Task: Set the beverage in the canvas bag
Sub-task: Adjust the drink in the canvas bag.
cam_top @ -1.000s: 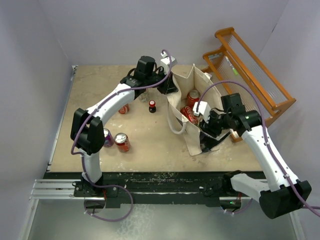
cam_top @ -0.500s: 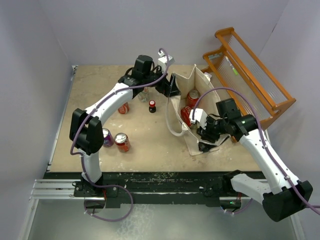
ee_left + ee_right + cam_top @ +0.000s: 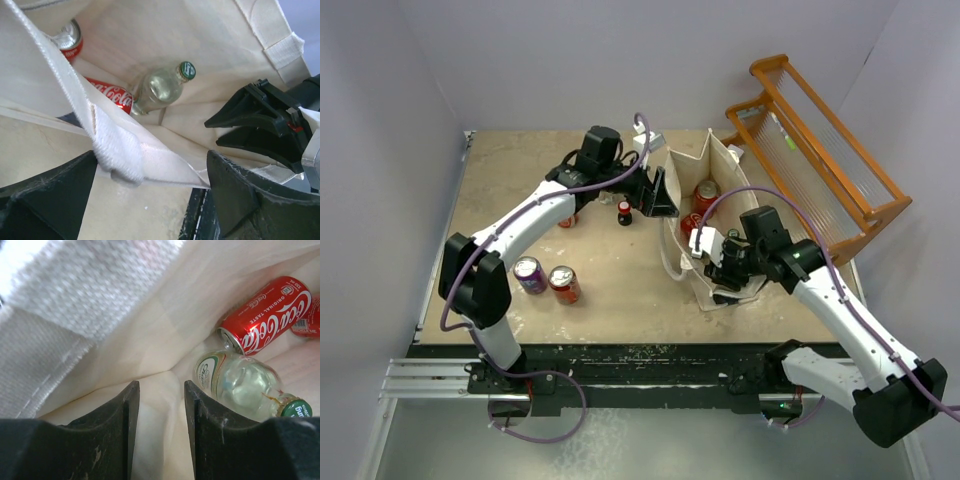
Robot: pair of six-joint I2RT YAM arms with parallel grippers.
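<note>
The left claw (image 3: pixel 150 177) gaped wide at the canvas bag (image 3: pixel 150 30) rim, with the bottle (image 3: pixel 160 87) lying below inside. The right claw (image 3: pixel 161 390) stood narrow, and I couldn't tell its grip.

A clear green-capped bottle (image 3: pixel 240 385) is seen lying inside the canvas bag (image 3: pixel 150 340), a red cola can (image 3: pixel 267 312) rested against it from above. Left of the bottle, cloth is visible behind the right gripper's (image 3: pixel 161 390) fingers (image 3: pixel 120 430).
</note>
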